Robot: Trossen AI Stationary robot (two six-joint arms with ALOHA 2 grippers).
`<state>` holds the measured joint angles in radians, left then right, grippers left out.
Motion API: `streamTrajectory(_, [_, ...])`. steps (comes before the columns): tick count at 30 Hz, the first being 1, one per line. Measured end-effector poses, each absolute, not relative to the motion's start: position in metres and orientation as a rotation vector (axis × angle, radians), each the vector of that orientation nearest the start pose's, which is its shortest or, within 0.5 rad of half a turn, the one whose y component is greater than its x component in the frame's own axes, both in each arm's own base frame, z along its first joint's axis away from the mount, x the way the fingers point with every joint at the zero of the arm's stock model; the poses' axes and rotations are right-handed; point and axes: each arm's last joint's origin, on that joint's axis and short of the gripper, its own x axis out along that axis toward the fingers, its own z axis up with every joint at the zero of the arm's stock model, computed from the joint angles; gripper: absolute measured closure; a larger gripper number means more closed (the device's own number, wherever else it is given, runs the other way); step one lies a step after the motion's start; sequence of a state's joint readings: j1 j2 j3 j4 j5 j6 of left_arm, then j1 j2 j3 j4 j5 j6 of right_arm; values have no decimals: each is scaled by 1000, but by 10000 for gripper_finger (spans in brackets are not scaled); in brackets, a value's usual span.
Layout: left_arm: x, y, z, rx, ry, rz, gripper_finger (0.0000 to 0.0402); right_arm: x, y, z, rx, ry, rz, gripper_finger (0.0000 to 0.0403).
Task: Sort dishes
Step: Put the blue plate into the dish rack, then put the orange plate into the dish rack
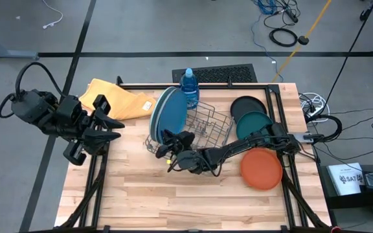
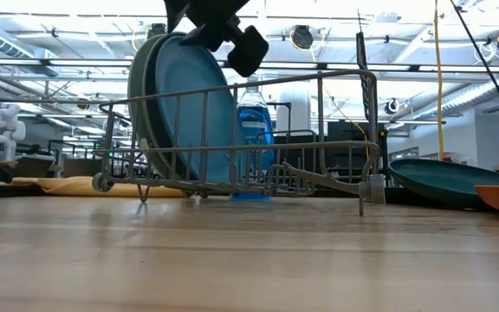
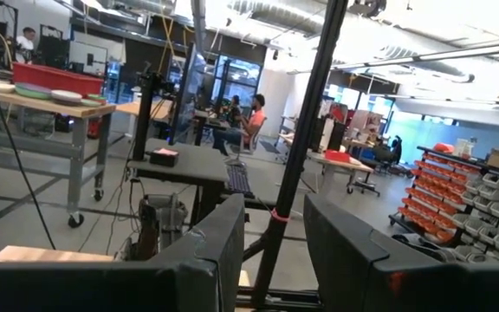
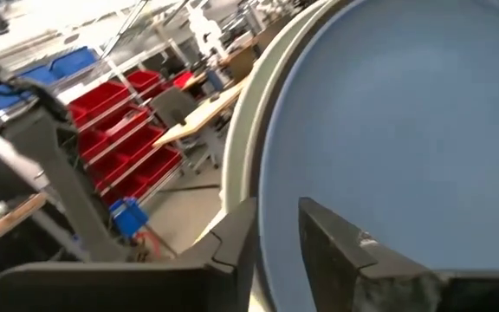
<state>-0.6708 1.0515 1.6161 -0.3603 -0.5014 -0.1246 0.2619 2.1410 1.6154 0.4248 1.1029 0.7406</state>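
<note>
Across wooden counter (image 1: 173,194), at rack's (image 1: 206,126) seven o'clock, keep right claw (image 1: 168,147), fingers apart astride blue plate's (image 1: 172,113) rim, opening to let go; left claw (image 1: 112,129) parted, idle.

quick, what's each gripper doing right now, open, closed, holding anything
Left gripper: open, empty, raised beside the yellow cloth.
Right gripper: open, fingers around the blue plate's rim in the rack.

Left gripper (image 3: 274,251): two dark fingers (image 3: 206,260) at 6 o'clock, a gap between them. Black pole (image 3: 306,130) rising from centre toward 12. Wooden table corner (image 3: 24,256) at 8. Workbench (image 3: 50,100) with red bin (image 3: 55,80) at 10. Seated person (image 3: 251,117), possibly at a desk, near centre. Shelved bins (image 3: 457,195) at 3.
</note>
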Motion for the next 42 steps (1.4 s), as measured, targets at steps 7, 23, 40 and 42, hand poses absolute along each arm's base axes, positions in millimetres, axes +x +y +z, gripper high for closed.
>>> streamTrajectory(7, [130,-86,533,-237,-159,-179,278,476,105,251,568,-198,-742,253])
streamTrajectory(23, [133,-88,528,-207,-111,-169,278,423,167,324,42,-16,-537,194])
streamTrajectory(40, [144,-95,516,-169,-21,-138,278,251,240,345,97,478,-323,196])
streamTrajectory(42, [147,-98,515,-163,-13,-137,278,243,241,334,155,595,-317,196])
